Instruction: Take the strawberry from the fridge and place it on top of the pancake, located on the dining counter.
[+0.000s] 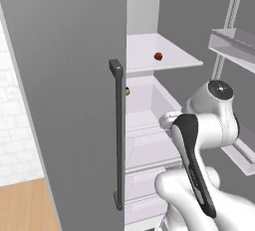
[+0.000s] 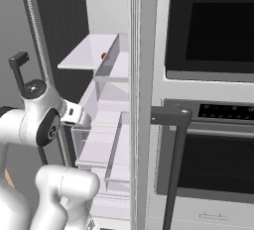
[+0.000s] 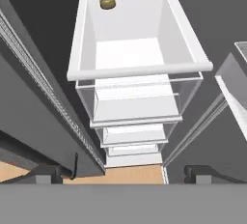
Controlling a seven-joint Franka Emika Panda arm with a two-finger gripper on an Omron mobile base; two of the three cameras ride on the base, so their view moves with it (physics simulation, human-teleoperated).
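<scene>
You had the tall grey fridge open, and the tiny dark red strawberry sat alone on its upper white shelf, towards the front. Your two-finger gripper hung with its jaws spread wide and empty over the clear drawers, near a small yellowish-brown round item.

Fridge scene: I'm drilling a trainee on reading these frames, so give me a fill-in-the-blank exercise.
1. The strawberry lies on a white ____ inside the fridge.
2. The fridge door on the robot's right stands ____.
3. The gripper's jaws are ____.
4. Right of the fridge stands a built-in ____.

Missing words: shelf; open; open; oven
</scene>
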